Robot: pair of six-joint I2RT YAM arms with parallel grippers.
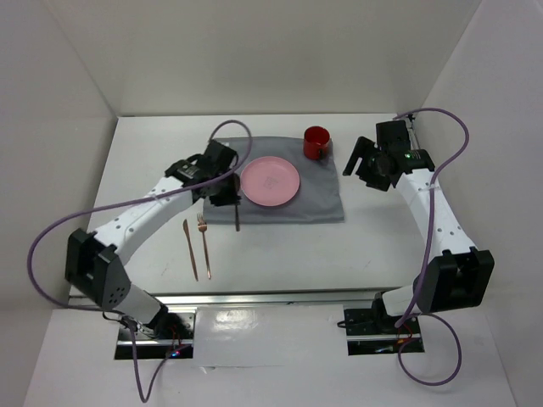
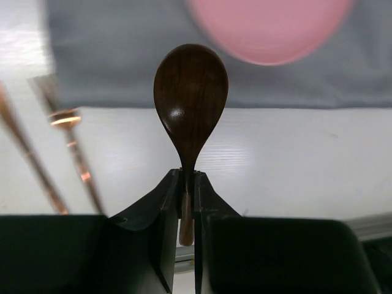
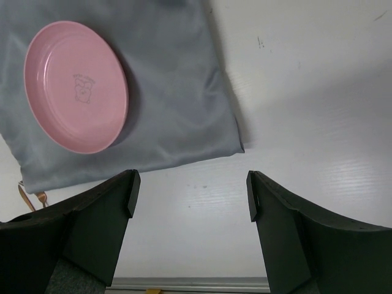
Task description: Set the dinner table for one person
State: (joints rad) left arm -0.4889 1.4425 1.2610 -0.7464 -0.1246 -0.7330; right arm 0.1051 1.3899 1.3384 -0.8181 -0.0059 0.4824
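Note:
My left gripper is shut on the handle of a dark wooden spoon, whose bowl sticks out past the fingertips. In the top view this gripper holds the spoon over the near left edge of the grey cloth, just left of the pink plate. A red mug stands at the cloth's far right. A copper fork and knife lie on the white dinner table left of the cloth. My right gripper hovers open and empty right of the mug.
In the right wrist view the open right gripper hangs over bare table beside the cloth's corner, with the plate at left. White walls enclose the table on three sides. A metal rail runs along the near edge.

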